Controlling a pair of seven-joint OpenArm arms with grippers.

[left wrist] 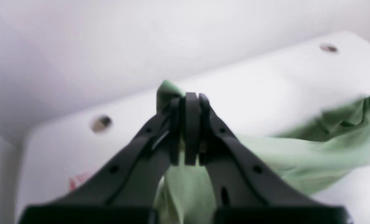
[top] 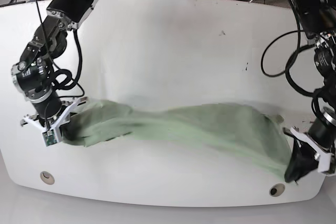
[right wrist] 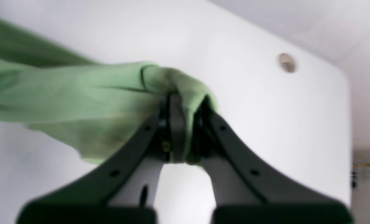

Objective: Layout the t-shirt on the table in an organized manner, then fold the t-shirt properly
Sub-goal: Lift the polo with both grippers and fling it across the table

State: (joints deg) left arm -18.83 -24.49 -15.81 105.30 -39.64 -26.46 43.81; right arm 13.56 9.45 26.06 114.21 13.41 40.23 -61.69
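Note:
The sage-green t-shirt [top: 210, 127] is stretched in a long band across the front of the white table [top: 168, 40], lifted between both arms. My left gripper [top: 294, 174] is at the front right and shut on one end of the cloth. In the left wrist view the left gripper [left wrist: 191, 96] pinches the t-shirt [left wrist: 297, 152], which trails off to the right. My right gripper [top: 65, 129], at the front left, is shut on the other end. In the right wrist view the right gripper [right wrist: 185, 102] has the t-shirt [right wrist: 79, 93] bunched over its tips. Collar and buttons do not show.
Two round cable holes [top: 47, 177] [top: 276, 190] sit near the table's front edge. A bit of red tape [left wrist: 77, 180] shows in the left wrist view. Black cables [top: 278, 51] hang by the right arm, and more cables lie beyond the far edge.

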